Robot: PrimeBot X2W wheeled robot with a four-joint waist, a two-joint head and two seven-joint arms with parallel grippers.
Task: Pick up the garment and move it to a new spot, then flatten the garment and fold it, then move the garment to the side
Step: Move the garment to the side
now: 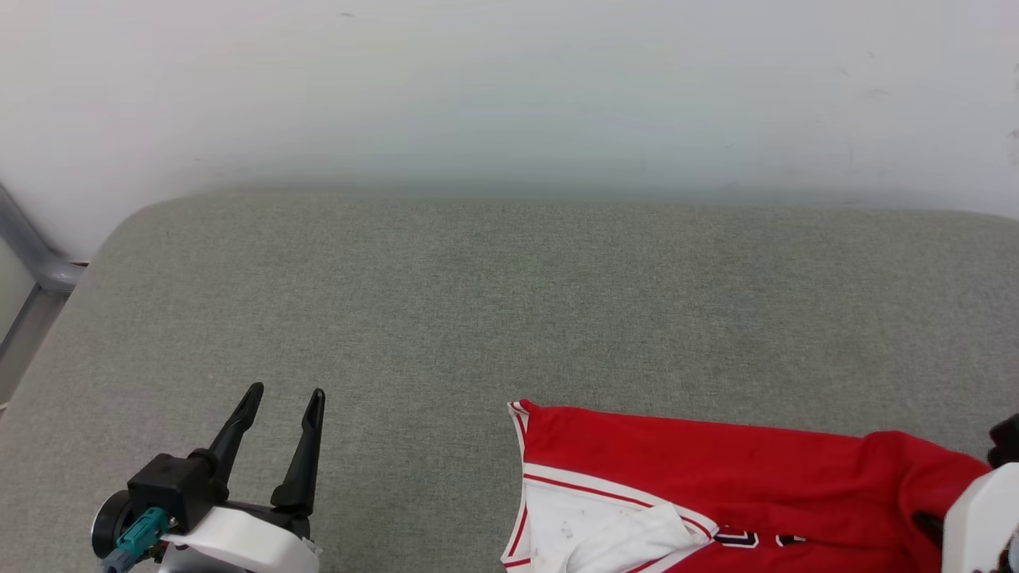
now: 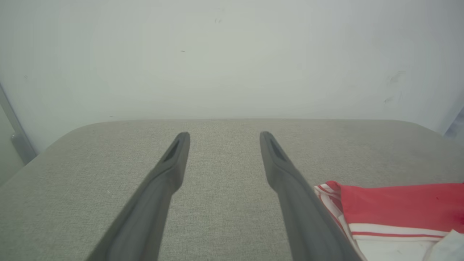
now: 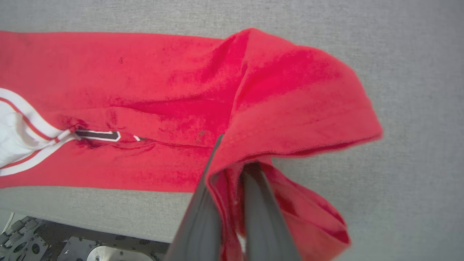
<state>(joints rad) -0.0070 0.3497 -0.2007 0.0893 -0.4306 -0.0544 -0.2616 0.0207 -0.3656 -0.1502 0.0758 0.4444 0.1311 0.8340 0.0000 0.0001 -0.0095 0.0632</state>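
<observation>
Pinching the garment (image 3: 163,83) by a red edge between the shut fingers of my right gripper (image 3: 235,156), I judge this the folding step. It lies mostly flat across the lower right of the head view on the grey padded top (image 1: 478,302), white sleeve (image 1: 589,529) at its left end. My left gripper (image 1: 286,391) — wide open, empty — hangs at lower left, apart from the cloth. Next: carry this edge over the body evenly, without dragging the rest.

Lettering (image 3: 98,135) on garment (image 3: 163,83) mostly hidden, perhaps under folds
</observation>
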